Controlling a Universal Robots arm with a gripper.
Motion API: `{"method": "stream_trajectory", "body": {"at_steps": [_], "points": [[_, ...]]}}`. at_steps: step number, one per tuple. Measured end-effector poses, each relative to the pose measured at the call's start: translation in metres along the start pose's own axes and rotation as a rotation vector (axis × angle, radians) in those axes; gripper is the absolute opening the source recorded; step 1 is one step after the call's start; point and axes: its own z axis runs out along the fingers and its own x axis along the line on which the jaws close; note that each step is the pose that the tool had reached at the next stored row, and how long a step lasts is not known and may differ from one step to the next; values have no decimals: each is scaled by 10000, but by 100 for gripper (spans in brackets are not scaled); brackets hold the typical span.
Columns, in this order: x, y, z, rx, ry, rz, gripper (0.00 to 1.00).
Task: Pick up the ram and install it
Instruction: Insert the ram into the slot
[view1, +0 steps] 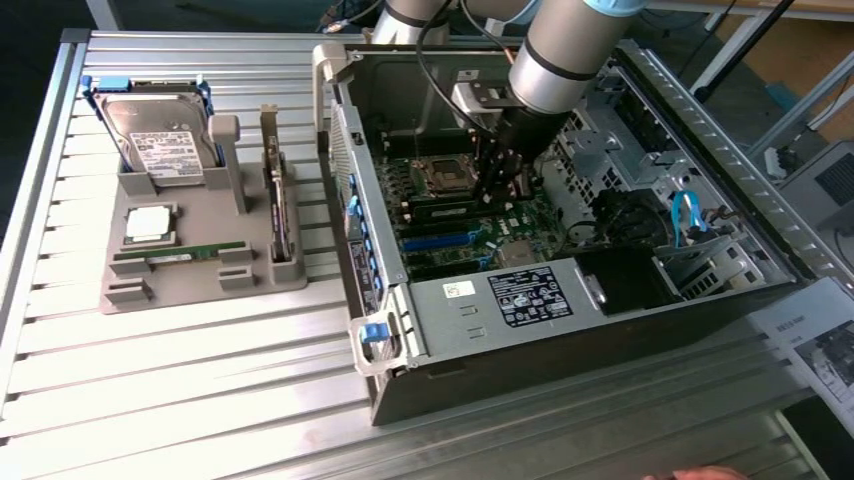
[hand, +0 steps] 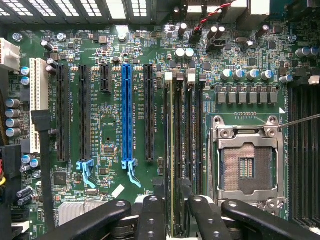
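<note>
Reaching down into an open computer case (view1: 561, 385), a robot arm holds its hand (hand: 176, 202) just over the green main board (hand: 110, 115). Its two black fingers (hand: 152, 220) stand apart, one on each side of a ram stick (hand: 172, 150) that sits on edge in its slot beside the empty processor socket (hand: 245, 167). The gap looks wider than the stick, so the hand seems open and holding nothing. A second ram stick (view1: 187, 255) stands on its long edge in a grey holder (view1: 134, 295) on the slatted metal bench (view1: 200, 400), to the exterior view's left of the case.

Such a stick is probably light, thin and stiff, yet easy to damage. It is best gripped across its flat faces near the top edge, clear of the contacts along the bottom, and kept straight, since it would likely crack sooner than bend.

Counted: two ram sticks, what look like four ram slots side by side, one blue card slot (hand: 128, 115), one hard drive (view1: 160, 145), one silver processor chip (view1: 147, 225), and one dark card (view1: 278, 215) standing on edge in the holder
</note>
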Motion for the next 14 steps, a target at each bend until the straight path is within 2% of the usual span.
{"method": "stream_trajectory", "body": {"at_steps": [7,14], "points": [[-1,2,-43,0,-1,0,25],[-6,10,-177,0,0,0,25]]}}
